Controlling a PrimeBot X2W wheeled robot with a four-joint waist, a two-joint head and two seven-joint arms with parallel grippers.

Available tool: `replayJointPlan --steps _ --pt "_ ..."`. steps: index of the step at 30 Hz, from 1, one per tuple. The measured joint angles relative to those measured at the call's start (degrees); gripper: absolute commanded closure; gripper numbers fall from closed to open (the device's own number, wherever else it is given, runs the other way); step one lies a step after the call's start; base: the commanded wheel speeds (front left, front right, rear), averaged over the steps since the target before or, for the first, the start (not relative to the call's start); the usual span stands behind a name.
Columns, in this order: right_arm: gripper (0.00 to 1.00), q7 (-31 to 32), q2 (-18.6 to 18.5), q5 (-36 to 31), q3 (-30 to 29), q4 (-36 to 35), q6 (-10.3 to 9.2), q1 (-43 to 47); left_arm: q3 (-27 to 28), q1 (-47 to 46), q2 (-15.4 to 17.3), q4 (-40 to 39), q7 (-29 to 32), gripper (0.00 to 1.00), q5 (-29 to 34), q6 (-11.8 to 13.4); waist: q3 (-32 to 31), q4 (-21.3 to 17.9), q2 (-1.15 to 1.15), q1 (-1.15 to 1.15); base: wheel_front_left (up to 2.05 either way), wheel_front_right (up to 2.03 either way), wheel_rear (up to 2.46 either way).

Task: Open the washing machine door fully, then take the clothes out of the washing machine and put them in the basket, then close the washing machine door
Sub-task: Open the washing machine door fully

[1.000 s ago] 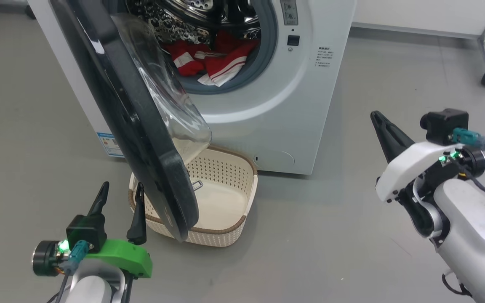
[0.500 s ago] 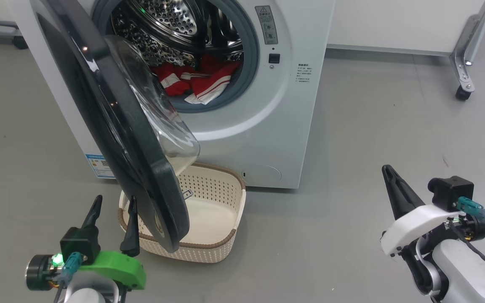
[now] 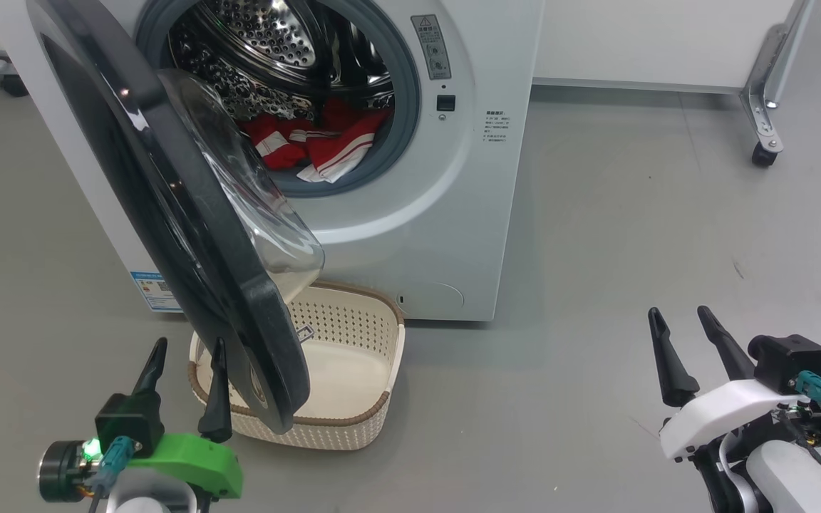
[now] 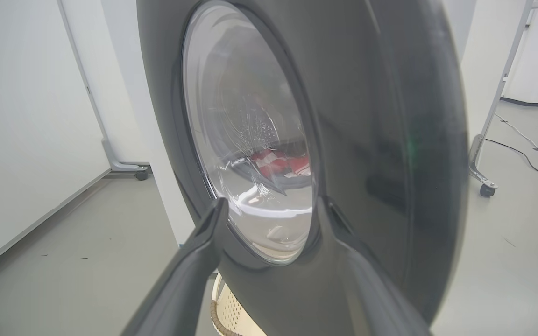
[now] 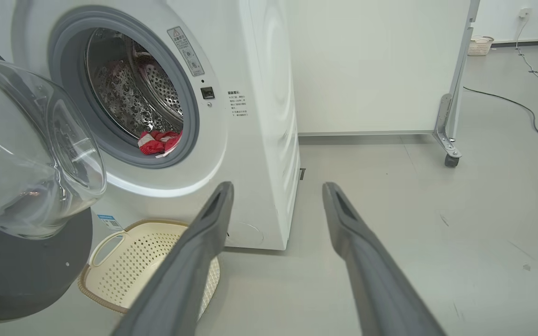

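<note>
The white washing machine [image 3: 467,214] stands at the top, its drum showing. Its black-rimmed door [image 3: 168,214] is swung partly out, the glass bowl hanging over the cream basket [image 3: 375,399] on the floor. Red and white clothes [image 3: 311,146] lie at the drum's front lip. My left gripper [image 3: 189,342] is open at the lower left, its fingers just outside the door's lower edge. In the left wrist view the door [image 4: 390,116] looms right before the open left gripper [image 4: 273,203]. My right gripper [image 3: 678,311] stands open over bare floor, far right of the machine, holding nothing. The right wrist view shows the open right gripper [image 5: 278,186], clothes [image 5: 157,140] and basket [image 5: 124,266].
A metal frame leg on a caster [image 3: 763,153] stands at the back right beside a white wall panel. A cable [image 5: 521,107] runs along the floor beyond it. Grey floor stretches between the machine and my right arm.
My right gripper has gone from shut to open and has dropped back toward the lower right. The camera has shifted, so the whole picture has slid. The left gripper stays open by the door.
</note>
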Motion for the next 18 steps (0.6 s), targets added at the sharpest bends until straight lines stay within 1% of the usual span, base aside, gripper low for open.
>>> replayJointPlan --steps 4,10,18 --pt "0.00 0.01 0.44 -1.37 -0.85 -1.29 0.00 1.03 0.02 0.65 -0.04 -0.05 0.00 0.00 0.00 0.00 0.10 -0.27 0.00 0.00 0.00 0.00 0.00" --pt "0.00 0.00 1.21 -3.78 -3.67 -3.59 -0.01 2.04 0.38 0.71 -0.27 -0.48 0.00 0.00 0.00 0.00 0.36 -0.53 0.00 0.00 0.00 0.00 0.00" --pt "0.00 0.00 2.58 -6.04 -5.65 -5.19 -0.01 4.13 0.77 0.77 -0.76 -1.04 0.00 0.00 0.00 0.00 0.68 -0.67 0.00 0.00 0.00 0.00 0.00"
